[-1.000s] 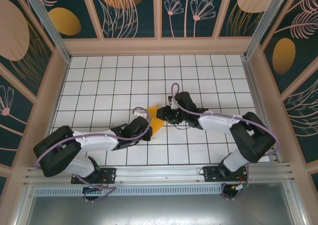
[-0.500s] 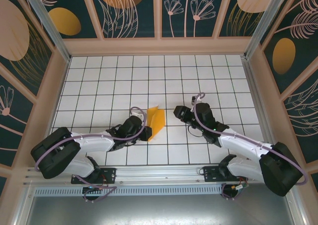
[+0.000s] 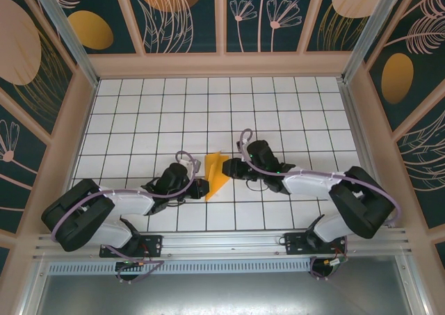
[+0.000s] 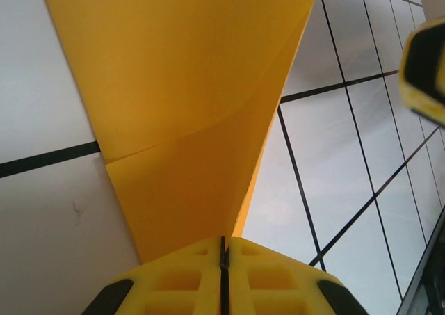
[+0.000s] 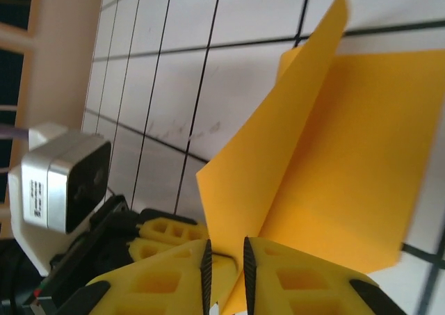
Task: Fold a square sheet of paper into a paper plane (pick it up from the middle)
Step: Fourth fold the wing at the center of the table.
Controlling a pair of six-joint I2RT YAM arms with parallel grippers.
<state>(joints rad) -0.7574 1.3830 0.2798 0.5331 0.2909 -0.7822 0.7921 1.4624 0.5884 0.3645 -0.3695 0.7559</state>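
From above, the square sheet of paper (image 3: 217, 174) – folded to a narrow, partly upright orange-yellow shape – stands on the white gridded table (image 3: 139, 120) near its middle, with the left gripper (image 3: 198, 188) touching its near-left edge and the right gripper (image 3: 231, 167) above its right side. At the left wrist, the yellow fingers (image 4: 174, 280) are pressed flat together on the sheet's lower tip, and the creased paper fans upward from them. At the right wrist, the jaws stand close with a slim gap – the sheet's raised flap runs down into it, though I cannot tell whether they pinch it.
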